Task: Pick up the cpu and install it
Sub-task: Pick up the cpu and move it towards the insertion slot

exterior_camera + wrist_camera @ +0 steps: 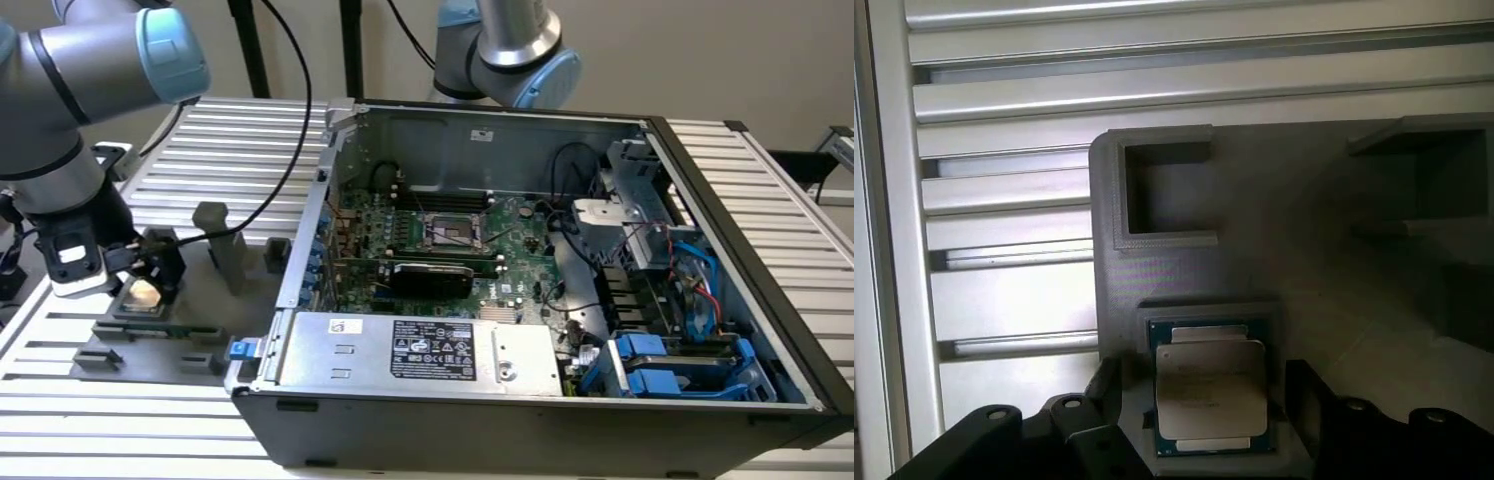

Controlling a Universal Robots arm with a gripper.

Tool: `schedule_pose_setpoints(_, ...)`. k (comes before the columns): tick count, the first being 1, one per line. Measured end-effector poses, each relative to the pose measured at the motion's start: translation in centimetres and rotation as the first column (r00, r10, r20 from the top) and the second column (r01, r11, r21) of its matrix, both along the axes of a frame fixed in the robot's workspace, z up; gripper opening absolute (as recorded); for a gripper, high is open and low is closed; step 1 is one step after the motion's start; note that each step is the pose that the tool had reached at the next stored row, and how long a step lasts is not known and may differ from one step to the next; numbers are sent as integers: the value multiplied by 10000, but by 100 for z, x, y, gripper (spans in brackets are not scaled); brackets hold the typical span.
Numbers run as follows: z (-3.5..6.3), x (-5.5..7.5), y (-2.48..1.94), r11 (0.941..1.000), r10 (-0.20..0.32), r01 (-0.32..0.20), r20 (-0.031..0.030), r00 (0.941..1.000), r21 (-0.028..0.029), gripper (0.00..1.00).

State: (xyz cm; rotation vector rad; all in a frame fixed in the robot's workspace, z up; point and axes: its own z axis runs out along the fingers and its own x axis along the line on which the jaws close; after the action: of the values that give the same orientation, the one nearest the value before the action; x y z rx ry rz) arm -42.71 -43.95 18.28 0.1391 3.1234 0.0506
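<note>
Step in hand: the pick. Install not started. The cpu (1209, 392) sits flat in its pocket in the fixture (1184, 265), metal top up. The gripper (140, 280) hangs directly over that pocket, claw spread wide, nothing held. The fingers (1306, 400) flank the chip, one on each side, with a gap on both sides and no contact visible. Can't tell whether the tips are low enough to catch the chip's edges.

A second pocket (1166, 185), empty, sits further along the fixture from the chip. The fixture lies on the slatted table (1004, 200). The case (534, 420) stands just beside the fixture, on the exterior view's right of it, side open. The socket (454, 232) inside it is well apart from the fixture; can't tell whether it is ready to take the chip.

Judgement on the grasp: the chip is thin and recessed, so the pinch has little edge to work with. It calls for the claw centred and square to the chip's sides, tips at edge height, and even closing so the chip doesn't tilt or jam in the pocket. Centring looks roughly right in the wrist view.
</note>
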Motion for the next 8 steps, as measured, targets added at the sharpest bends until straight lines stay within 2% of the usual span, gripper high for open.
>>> schedule_pose_setpoints(5, 0, -1, 0, 10000, 3, -4, 77, 10000, 2, 74)
schedule_pose_setpoints(6, 1, -1, 0, 10000, 4, -4, 87, 10000, 2, 66)
schedule_pose_setpoints(8, 0, -1, 0, 10000, 4, -4, 91, 10000, 2, 66)
